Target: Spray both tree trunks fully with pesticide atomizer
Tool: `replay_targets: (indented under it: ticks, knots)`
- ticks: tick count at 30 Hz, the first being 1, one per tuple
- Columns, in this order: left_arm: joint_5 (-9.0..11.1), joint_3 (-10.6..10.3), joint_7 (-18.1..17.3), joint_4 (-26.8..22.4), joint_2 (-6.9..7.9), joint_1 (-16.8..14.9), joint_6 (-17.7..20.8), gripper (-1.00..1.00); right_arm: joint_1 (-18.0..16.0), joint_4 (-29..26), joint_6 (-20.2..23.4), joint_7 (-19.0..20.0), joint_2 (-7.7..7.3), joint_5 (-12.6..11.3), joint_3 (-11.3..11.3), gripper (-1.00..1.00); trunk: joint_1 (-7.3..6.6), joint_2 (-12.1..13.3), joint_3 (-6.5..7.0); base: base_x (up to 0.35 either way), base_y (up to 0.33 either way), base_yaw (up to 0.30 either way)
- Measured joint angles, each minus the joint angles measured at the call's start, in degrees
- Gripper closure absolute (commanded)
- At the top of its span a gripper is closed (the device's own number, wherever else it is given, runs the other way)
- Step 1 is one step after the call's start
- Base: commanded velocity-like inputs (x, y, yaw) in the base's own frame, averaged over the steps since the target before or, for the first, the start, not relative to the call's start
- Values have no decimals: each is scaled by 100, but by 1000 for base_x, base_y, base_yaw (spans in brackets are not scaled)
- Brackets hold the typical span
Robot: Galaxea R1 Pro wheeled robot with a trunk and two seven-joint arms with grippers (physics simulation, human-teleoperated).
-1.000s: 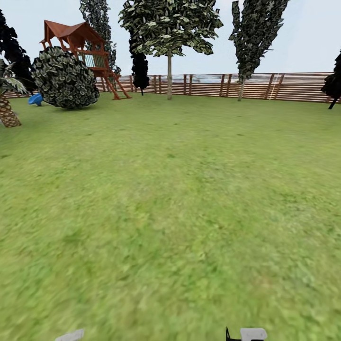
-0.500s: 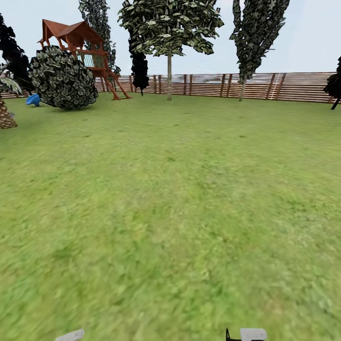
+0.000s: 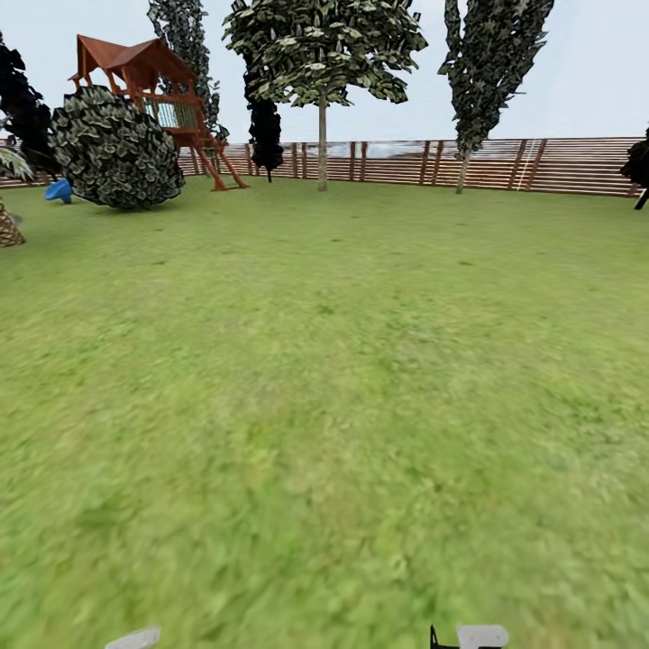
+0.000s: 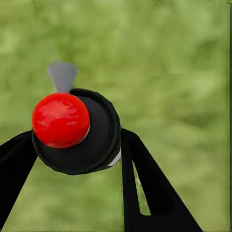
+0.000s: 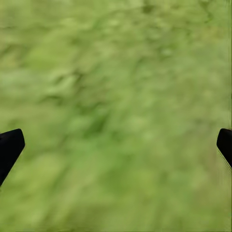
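Note:
My left gripper is shut on the pesticide atomizer, a round black body with a red ball top and a grey nozzle, held above blurry green grass. The black fingers press against both of its sides. My right gripper is open, its fingertips far apart with only grass between them. In the head view, two tall trees with pale bare trunks stand far off by the fence. Grey bits of my arms show at the bottom edge.
Open lawn stretches to a brown slatted fence. A round leafy bush, a red-roofed wooden playset and a blue object stand at the far left. A scaly palm trunk sits at the left edge.
The whole head view has shifted: the palm trunk slides off toward the left edge and the bush drifts left, so the camera moved. Both grippers keep their state.

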Motion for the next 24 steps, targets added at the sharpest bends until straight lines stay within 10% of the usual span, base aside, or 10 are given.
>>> replay_targets:
  ticks: [24]
  knots:
    - [-9, 1, -5, 0, 0, 0, 5, 100, 0, 0, 0, 0, 0, 0, 1, -100, 0, 0, 0, 339, 0, 0]
